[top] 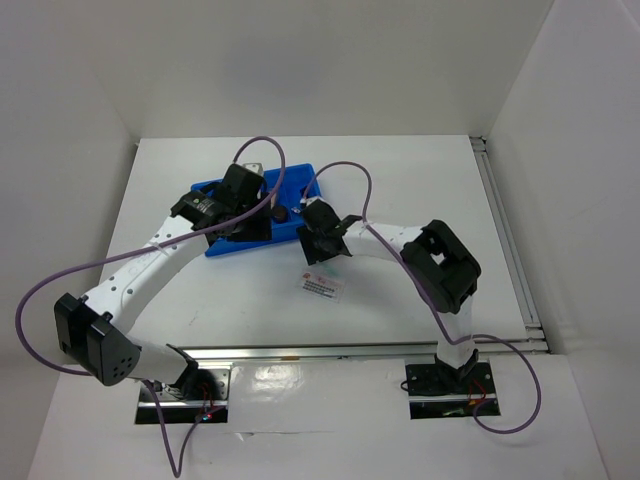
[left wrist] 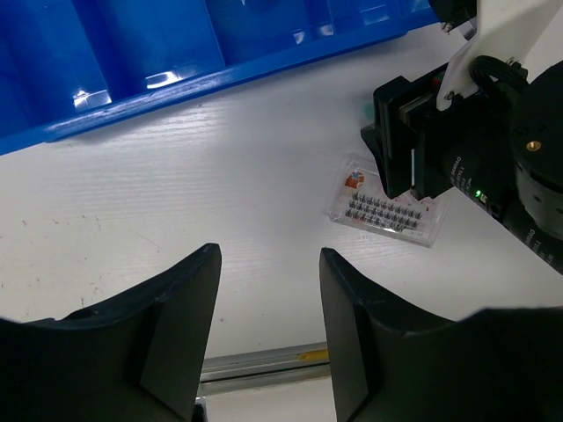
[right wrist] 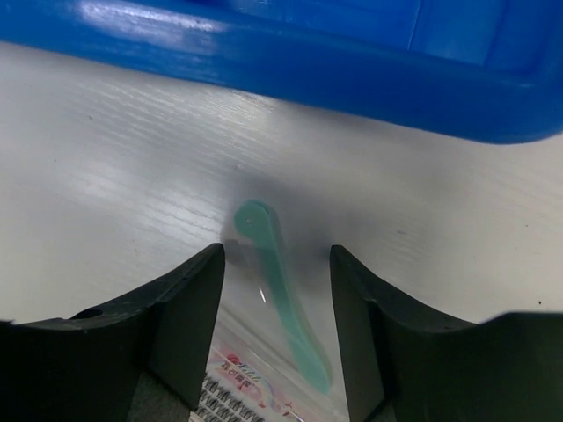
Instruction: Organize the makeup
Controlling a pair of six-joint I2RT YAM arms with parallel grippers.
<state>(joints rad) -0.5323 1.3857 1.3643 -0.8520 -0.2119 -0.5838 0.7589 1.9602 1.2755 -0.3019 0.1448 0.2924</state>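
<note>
The white red-printed sachet (top: 320, 286) lies flat on the table in front of the blue tray (top: 298, 178). In the left wrist view the sachet (left wrist: 384, 209) shows rows of dark lashes. In the right wrist view its printed end (right wrist: 233, 393) and a teal stick (right wrist: 280, 294) under clear film lie between my fingers. My right gripper (top: 322, 243) (right wrist: 277, 255) is open just above it. My left gripper (top: 240, 222) (left wrist: 268, 255) is open and empty at the tray's near edge. A round dark jar (top: 281, 213) sits in the tray. A silvery item (top: 250, 168) shows at the tray's far edge. Other items show in the tray too.
The tray's near wall (left wrist: 211, 79) (right wrist: 290, 75) runs just beyond both grippers. The right arm's wrist (left wrist: 457, 149) is close to the right of my left gripper. A metal rail (top: 330, 352) runs along the table's near edge. White walls stand on the sides.
</note>
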